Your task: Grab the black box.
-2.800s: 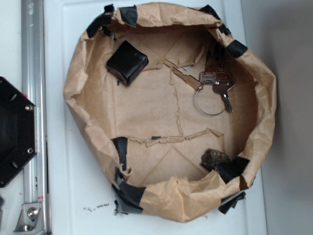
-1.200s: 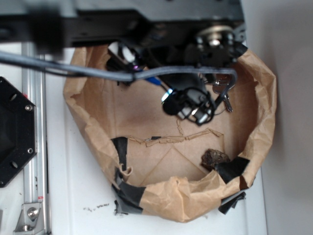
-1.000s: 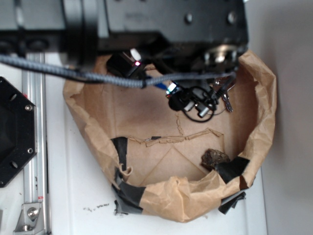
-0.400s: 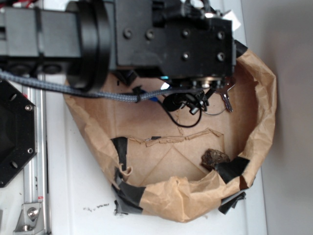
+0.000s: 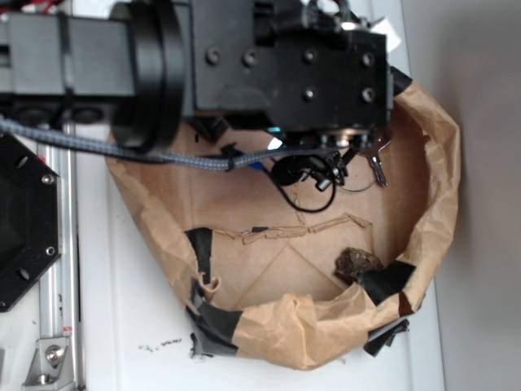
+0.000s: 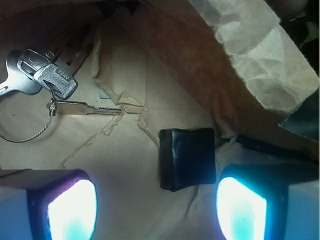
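My jaws (image 6: 156, 200) stand wide apart and released, holding nothing and touching nothing. In the wrist view their two glowing pads (image 6: 70, 209) sit at the bottom corners, and the black box (image 6: 187, 158) lies between and just ahead of them, closer to the pad on the right of that view. The box rests flat on the brown paper floor, just beside the sloping wall of the paper basket (image 5: 444, 175).

I judge this to be the approach step: I am lined up over the box but not yet down around it. The next move, as I see it, calls for a small shift toward the box so it sits centred in the gap, then a descent and a squeeze across its flat sides. The paper wall so near could catch a pad on the way down.

Farther off, the keys (image 6: 47, 80) lie well apart from the box. In the exterior view my arm hides the box, and a dark-brown lump (image 5: 358, 262) sits near the lower-right rim.
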